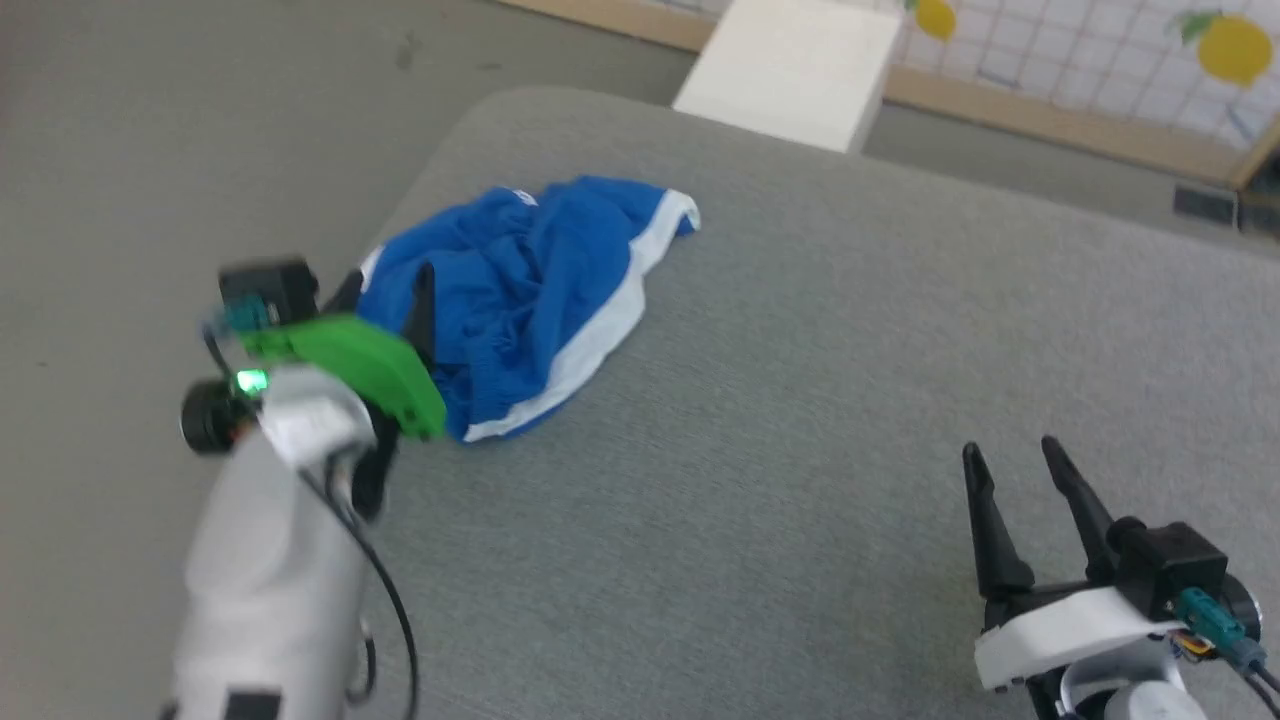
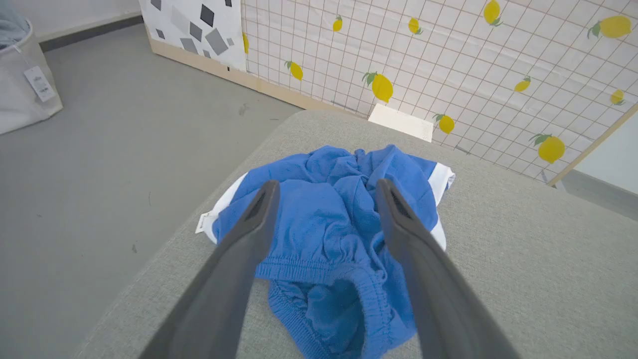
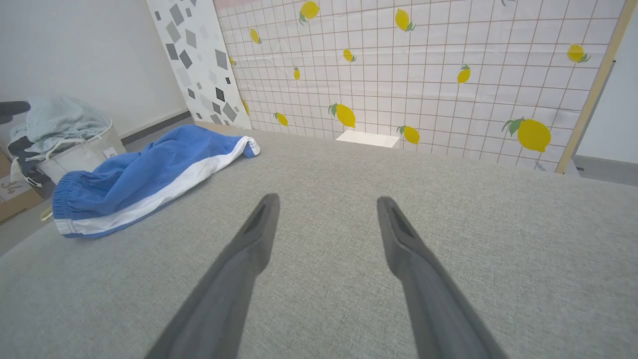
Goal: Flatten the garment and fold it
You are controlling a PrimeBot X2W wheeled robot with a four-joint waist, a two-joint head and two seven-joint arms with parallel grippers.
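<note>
Clearly the garment [image 1: 520, 280] was bunched on the surface [image 1: 800, 400] just under the left hand [image 2: 326, 183], held open. The right hand [image 3: 326, 199], also open and empty, was well apart. Fabric was judged soft, light and limp, best gripped at the waistband [image 2: 319, 271] nearest the left hand.

The garment [image 2: 324, 219] is soft, matt blue cloth with a fine texture, and its waistband [image 2: 319, 271] is gathered elastic. The cushion [image 1: 800, 400] under it wears coarse, matt grey woven fabric. The left gripper [image 2: 324, 185] looks like smooth, dull dark plastic.
</note>
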